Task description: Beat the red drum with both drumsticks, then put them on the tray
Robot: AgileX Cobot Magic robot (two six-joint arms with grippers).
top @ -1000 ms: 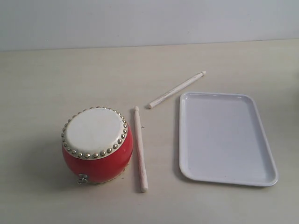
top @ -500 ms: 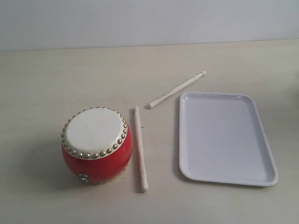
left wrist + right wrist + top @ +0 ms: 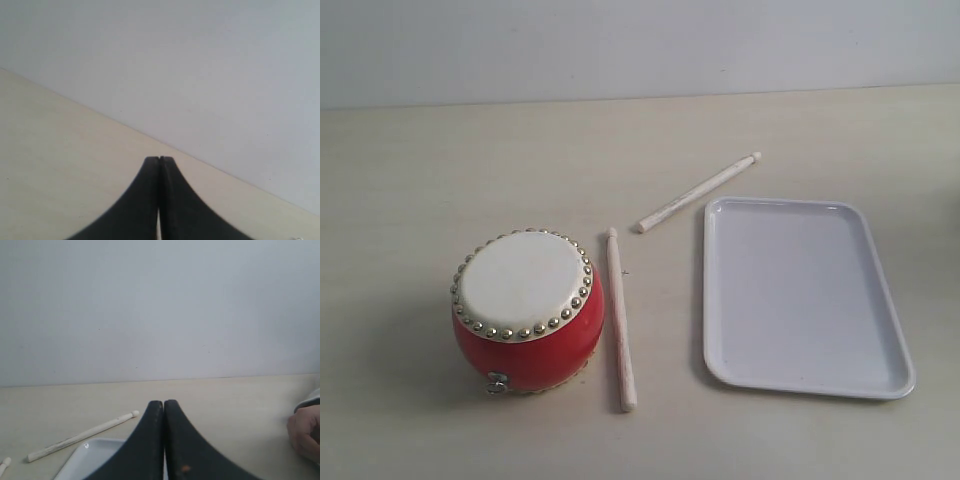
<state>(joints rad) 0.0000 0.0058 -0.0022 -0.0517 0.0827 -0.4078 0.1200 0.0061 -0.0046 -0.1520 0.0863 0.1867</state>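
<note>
Slippage worries me: my left claw [image 3: 159, 160] and right claw [image 3: 163, 404] are pressed together, empty, while both drumsticks [image 3: 620, 318] lie flat between red drum [image 3: 527, 310] and tray [image 3: 800, 300], thin, likely to roll.

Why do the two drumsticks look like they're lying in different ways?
The stick by the drum lies right beside the red drum, pointing almost straight away from the camera. The slanted stick lies farther back, at an angle. The stick by the drum sits between drum and tray; the slanted stick is just off the tray's far corner. Both are thin pale wood, flat on the table, with neither on the tray.
</note>
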